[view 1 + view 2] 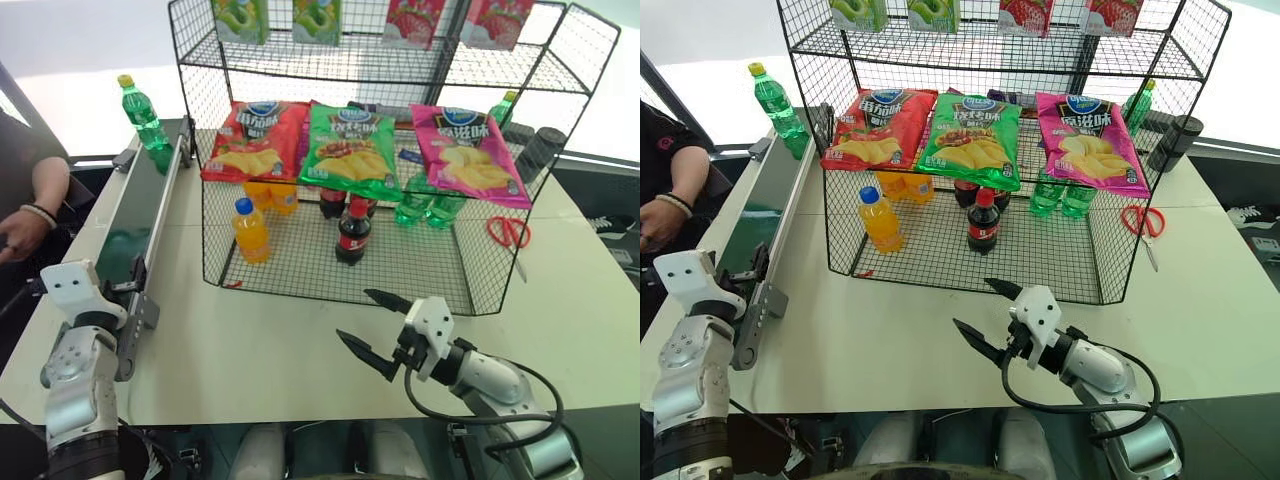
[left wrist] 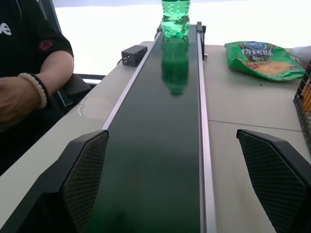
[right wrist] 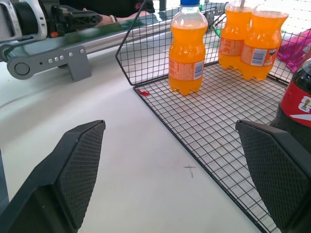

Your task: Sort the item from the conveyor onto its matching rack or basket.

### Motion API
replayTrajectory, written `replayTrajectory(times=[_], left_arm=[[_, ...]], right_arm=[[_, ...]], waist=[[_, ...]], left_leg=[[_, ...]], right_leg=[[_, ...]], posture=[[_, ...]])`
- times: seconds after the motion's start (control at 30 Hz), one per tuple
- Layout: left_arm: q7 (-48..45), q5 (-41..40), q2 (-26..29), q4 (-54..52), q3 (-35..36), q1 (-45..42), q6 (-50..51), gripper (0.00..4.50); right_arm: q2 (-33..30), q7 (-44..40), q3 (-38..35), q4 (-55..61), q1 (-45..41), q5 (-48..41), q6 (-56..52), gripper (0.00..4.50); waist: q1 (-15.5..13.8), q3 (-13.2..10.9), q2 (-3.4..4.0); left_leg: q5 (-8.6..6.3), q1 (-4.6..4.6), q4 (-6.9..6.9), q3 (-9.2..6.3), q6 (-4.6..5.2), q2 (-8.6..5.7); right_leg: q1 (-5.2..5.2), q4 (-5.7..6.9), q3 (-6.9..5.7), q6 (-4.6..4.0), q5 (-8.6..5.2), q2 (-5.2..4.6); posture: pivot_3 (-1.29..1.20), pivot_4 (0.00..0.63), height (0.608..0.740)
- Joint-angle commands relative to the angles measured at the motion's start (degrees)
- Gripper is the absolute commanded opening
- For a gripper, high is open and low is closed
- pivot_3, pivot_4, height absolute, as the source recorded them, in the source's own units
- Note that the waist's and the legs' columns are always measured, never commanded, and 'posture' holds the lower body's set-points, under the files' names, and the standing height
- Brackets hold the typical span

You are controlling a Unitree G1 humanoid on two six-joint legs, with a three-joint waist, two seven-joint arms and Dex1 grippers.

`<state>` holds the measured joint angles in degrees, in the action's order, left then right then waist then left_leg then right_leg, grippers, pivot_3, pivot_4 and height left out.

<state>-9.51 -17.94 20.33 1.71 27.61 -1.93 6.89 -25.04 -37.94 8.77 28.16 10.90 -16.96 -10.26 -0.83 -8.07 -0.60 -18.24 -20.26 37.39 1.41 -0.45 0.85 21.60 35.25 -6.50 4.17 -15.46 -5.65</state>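
Green soda bottle (image 1: 141, 113), yellow cap, stands upright at the far end of the conveyor (image 1: 140, 220). My left gripper (image 2: 180, 184) sits at the belt's near end, jaws fully spread over the belt, holding nothing. My right gripper (image 1: 372, 327) hovers above the white table (image 1: 250, 350), just in front of the wire-mesh basket (image 1: 300, 262), jaws wide apart and empty. An orange drink bottle (image 1: 250, 231) and a cola bottle (image 1: 353, 231) stand inside that basket

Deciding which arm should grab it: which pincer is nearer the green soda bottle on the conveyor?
Left. The left pincer sits open over the near end of the conveyor, facing the green soda bottle at the far end; the right pincer is by the basket's front edge.
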Motion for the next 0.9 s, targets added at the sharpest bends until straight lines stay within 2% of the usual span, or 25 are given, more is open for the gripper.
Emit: replayTrajectory(times=[0.03,0.9], left_arm=[[0.4,0.9,0.0,0.3,0.2,-0.9,-3.2,4.5],[0.7,1.1,-1.2,4.0,-0.8,-2.3,-7.3,4.5]], right_arm=[[-0.1,-0.9,0.2,1.4,0.1,0.0,2.5,4.48],[0.9,-6.9,1.5,-0.9,-2.8,-4.3,2.8,4.48]], waist=[[0.0,0.0,0.0],[0.0,0.0,-0.04]], left_leg=[[0.0,0.0,0.0,0.0,0.0,0.0],[0.0,-0.01,0.0,0.0,0.0,0.0]], right_leg=[[0.0,0.0,0.0,0.0,0.0,0.0],[0.01,0.0,-0.01,0.0,0.0,-0.02]], posture=[[0.0,0.15,0.732],[0.0,0.15,0.732]])
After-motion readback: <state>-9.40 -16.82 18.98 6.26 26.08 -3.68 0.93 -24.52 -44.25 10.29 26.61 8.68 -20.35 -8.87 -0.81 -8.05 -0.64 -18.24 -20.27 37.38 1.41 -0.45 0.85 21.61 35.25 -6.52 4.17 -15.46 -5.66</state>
